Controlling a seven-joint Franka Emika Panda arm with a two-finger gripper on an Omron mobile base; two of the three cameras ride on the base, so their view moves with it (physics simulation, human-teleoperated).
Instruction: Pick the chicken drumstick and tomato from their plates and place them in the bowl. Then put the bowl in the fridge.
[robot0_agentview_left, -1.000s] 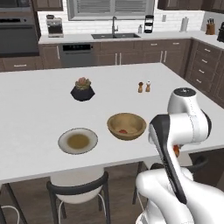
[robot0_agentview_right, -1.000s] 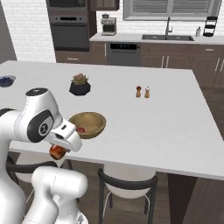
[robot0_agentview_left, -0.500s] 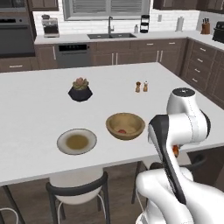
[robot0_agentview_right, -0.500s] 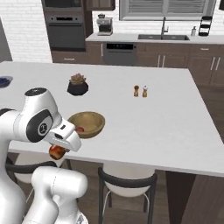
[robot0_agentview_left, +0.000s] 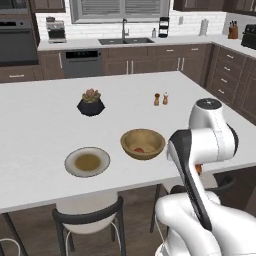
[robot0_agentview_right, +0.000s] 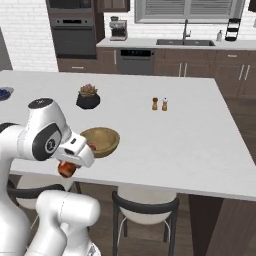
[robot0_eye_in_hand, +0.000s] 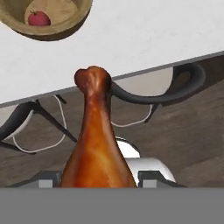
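At this moment we held the chicken drumstick (robot0_eye_in_hand: 97, 144) in our pincer (robot0_eye_in_hand: 98, 177), the jaws clamped on its thick end and the thin bone end pointing away from the hand. The pincer (robot0_agentview_right: 66, 168) hung off the near edge of the bench (robot0_agentview_left: 45, 120), above the level of its top, with a stool (robot0_eye_in_hand: 175, 83) and the floor beneath. The tomato (robot0_eye_in_hand: 38, 18) already lay inside the wooden bowl (robot0_agentview_left: 143, 143), which stood on the bench near that edge; the tan-centred plate (robot0_agentview_left: 87, 161) stood just beside the bowl and was bare. A potted plant (robot0_agentview_left: 90, 102) and a pair of shakers (robot0_agentview_left: 160, 98) stood farther back, well apart from the bowl. The step in hand, as we judged it, was carrying the drumstick to the bowl. To do it well, we would have raised the hand further above the bench edge first, so that the bone end cleared the rim, then brought it over the bowl's centre and lowered it close before releasing. We judged that a drop from height could knock the tomato or tip the glossy meat out over the wall.
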